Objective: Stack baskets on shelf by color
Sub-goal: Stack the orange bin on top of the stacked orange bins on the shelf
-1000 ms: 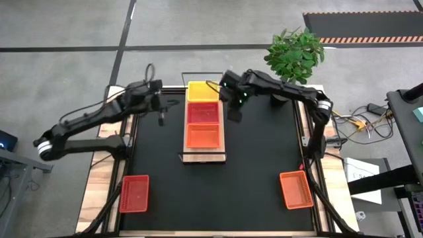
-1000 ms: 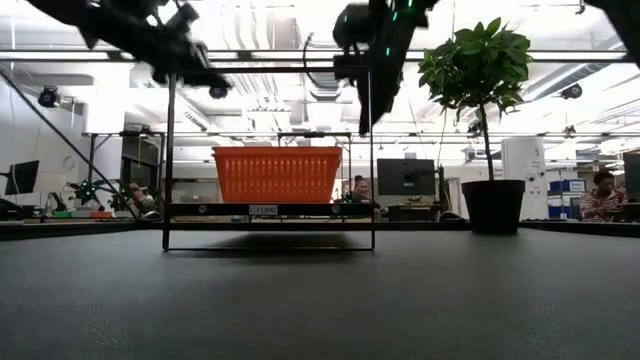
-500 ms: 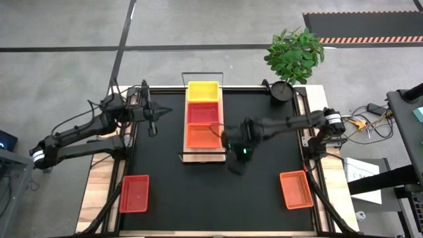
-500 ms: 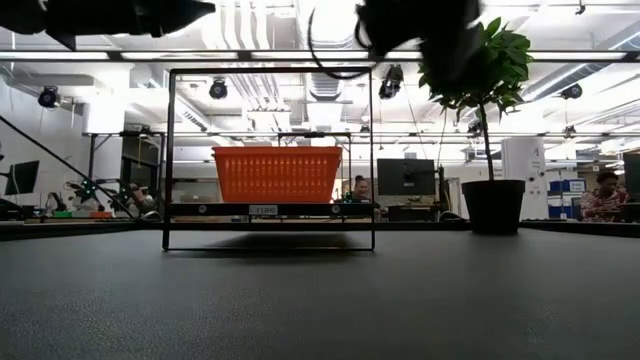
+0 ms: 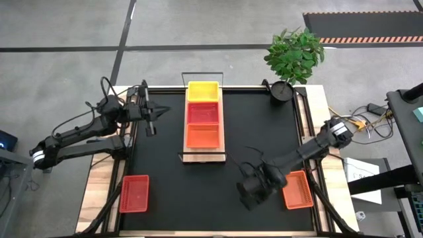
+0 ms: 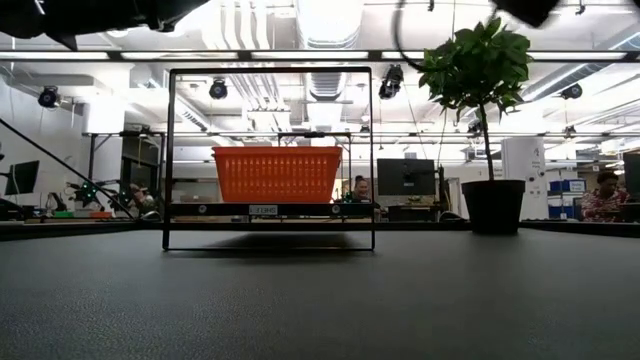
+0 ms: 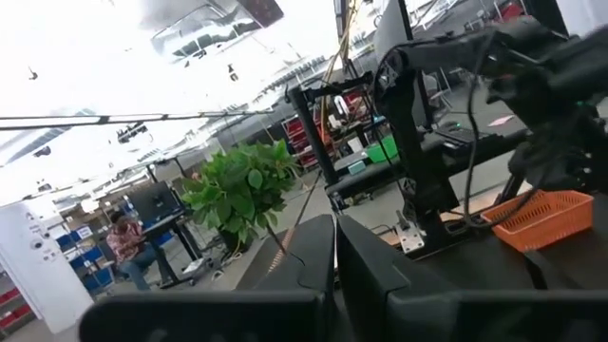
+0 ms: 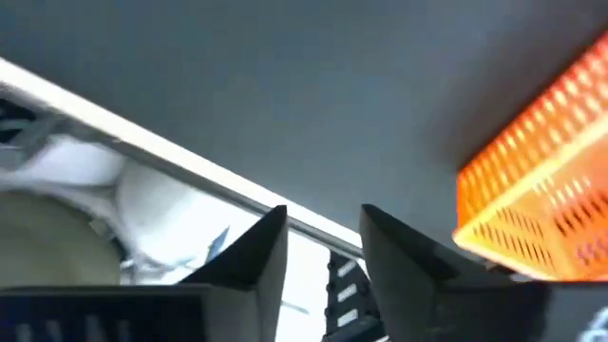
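The light-wood shelf (image 5: 203,156) stands at the far side of the black mat, a little left of centre. On it stand a yellow basket (image 5: 203,91) at the far end, a red basket (image 5: 203,113) in the middle and an orange basket (image 5: 203,136) (image 6: 276,174) at the near end. A loose red basket (image 5: 134,194) rests on the table's near left corner. A loose orange basket (image 5: 296,189) (image 8: 541,180) sits at the near right. My right gripper (image 5: 248,193) (image 8: 323,242) hovers open just left of that basket, touching nothing. My left gripper (image 5: 151,120) (image 7: 334,261) waits shut, left of the shelf.
A potted plant (image 5: 293,56) (image 6: 482,120) stands at the table's far right corner. Thin wire rails (image 6: 270,70) rise at the shelf's short ends. Bare black mat (image 5: 178,198) stretches between the two loose baskets.
My right gripper has swept from beside the shelf's far end toward the table's near edge and right, ending next to the loose orange basket. My left gripper has drawn back a little toward the table's left edge. The baskets have stayed in place.
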Tool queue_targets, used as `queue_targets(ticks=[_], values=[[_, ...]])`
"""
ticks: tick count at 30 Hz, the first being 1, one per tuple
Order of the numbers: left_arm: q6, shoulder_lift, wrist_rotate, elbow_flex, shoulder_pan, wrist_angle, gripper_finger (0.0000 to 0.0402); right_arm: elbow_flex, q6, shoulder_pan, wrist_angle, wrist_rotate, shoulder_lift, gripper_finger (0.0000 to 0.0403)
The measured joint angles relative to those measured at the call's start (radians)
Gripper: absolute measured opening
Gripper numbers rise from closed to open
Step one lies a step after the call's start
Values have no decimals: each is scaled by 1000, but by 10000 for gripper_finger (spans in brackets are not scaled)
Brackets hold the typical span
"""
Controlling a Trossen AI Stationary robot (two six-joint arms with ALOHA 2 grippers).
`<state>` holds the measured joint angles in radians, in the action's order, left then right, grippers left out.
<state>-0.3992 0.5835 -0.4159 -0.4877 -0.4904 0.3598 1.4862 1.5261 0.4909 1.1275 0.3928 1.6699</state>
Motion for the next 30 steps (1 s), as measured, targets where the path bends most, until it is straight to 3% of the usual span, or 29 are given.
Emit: queue_targets(ticks=[7,11,20,30], values=[[-6,0,0,3,0,31,0,-86,246,124,-6,38,0,183],[-7,3,0,3,0,34,0,-104,303,155,-9,44,0,202],[-8,3,0,3,0,45,0,-176,248,157,72,11,0,208],[-26,3,0,3,0,61,0,-364,158,157,9,-62,3,204]])
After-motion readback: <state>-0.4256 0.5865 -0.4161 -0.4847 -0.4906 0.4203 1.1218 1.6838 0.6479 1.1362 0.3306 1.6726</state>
